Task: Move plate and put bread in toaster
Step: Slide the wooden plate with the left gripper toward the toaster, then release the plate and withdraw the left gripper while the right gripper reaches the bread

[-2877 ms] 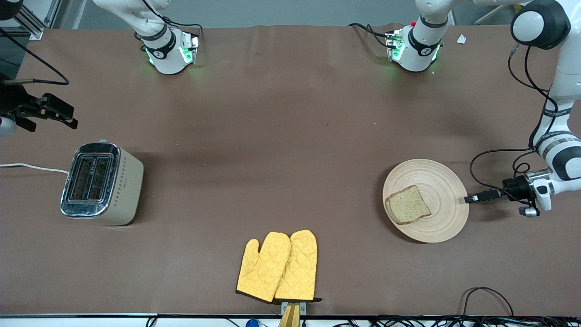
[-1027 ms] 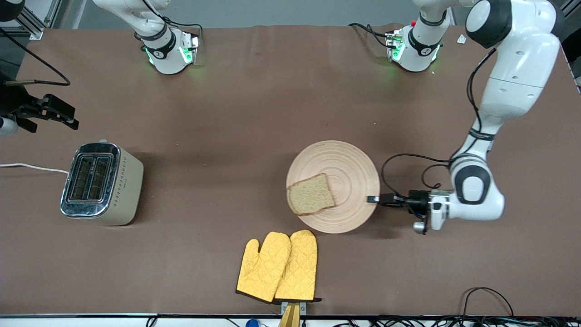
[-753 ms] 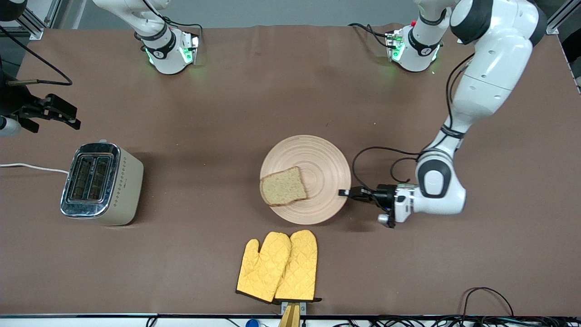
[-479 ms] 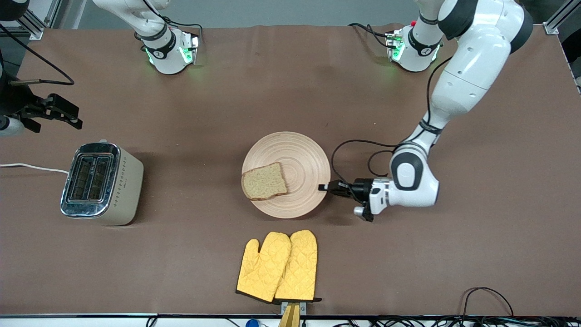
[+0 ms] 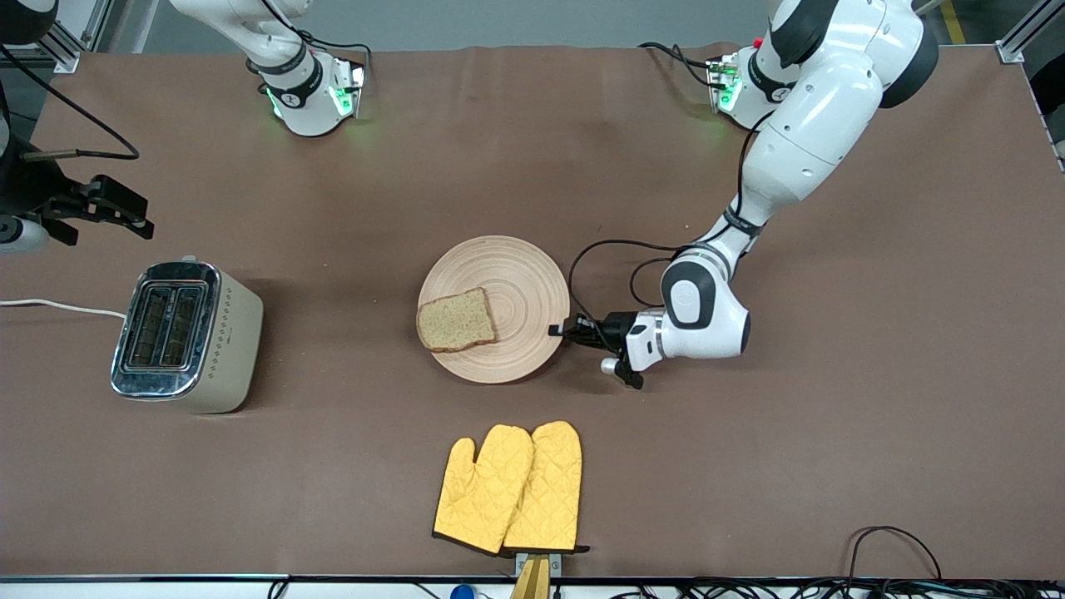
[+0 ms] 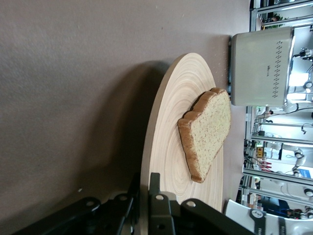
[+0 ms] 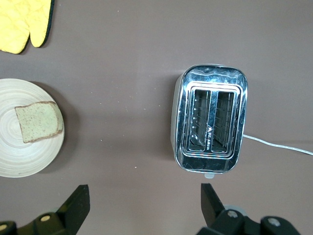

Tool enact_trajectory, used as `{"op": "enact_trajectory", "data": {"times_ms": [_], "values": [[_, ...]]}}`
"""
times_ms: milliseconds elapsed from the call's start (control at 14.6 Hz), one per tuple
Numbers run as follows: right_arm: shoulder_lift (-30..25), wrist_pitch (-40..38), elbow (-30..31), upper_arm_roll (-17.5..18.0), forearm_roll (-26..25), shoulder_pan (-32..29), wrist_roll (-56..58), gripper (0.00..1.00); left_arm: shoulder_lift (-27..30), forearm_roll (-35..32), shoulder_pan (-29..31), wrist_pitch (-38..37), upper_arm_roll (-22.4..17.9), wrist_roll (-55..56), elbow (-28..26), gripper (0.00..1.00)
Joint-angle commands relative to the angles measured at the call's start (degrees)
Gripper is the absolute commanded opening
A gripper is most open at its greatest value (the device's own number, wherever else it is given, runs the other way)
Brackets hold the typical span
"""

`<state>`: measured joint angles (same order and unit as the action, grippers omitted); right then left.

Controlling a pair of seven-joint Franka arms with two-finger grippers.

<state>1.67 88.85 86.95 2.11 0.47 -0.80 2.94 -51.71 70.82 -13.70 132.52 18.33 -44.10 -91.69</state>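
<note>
The round beige plate lies near the table's middle with the brown bread slice on the side toward the toaster. My left gripper is shut on the plate's rim at the side toward the left arm's end; in the left wrist view its jaws pinch the plate's edge, with the bread lying flat on top. The cream toaster stands toward the right arm's end, slots empty. My right gripper is open, in the air near the toaster; its wrist view shows the toaster and the plate.
A pair of yellow oven mitts lies near the front edge, nearer to the front camera than the plate. The toaster's white cord runs off the right arm's end of the table. Cables lie at the front corner by the left arm's end.
My left gripper has carried the plate with the bread from the left arm's end to the table's middle, toward the toaster. The right arm has barely moved.
</note>
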Motion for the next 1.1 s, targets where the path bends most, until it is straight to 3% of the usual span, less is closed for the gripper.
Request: {"op": "enact_trajectory", "data": {"times_ms": [0,68,137,205,548,822,1027], "values": [[-0.87,0.27,0.94,0.09,-0.30,0.10,-0.74,1.00,0.82,1.87,-1.24,4.49,0.39,-0.90,-0.42,0.32],[-0.79,0.62,0.94,0.09,-0.30,0.10,-0.74,1.00,0.82,1.87,-1.15,5.46,0.39,-0.81,-0.68,0.58],[-0.70,0.80,1.03,0.09,-0.30,0.10,-0.74,1.00,1.17,1.87,-0.89,5.82,0.39,-0.46,-1.03,0.96],[-0.61,0.80,1.11,0.09,-0.30,0.10,-0.74,1.00,1.26,1.78,-0.19,5.91,0.22,0.24,-1.21,1.00],[-0.44,0.45,0.41,0.09,-0.38,-0.43,-0.65,1.00,7.93,-2.60,7.62,5.82,-1.28,11.11,-1.65,1.00],[2.02,4.03,1.28,0.26,0.92,0.44,0.23,1.00,11.97,-26.54,14.30,5.21,-2.68,28.07,0.28,1.00],[2.72,13.77,9.96,0.18,7.26,4.22,-5.02,1.00,15.75,-44.14,18.18,-2.31,-2.68,37.83,2.73,1.00]]}}
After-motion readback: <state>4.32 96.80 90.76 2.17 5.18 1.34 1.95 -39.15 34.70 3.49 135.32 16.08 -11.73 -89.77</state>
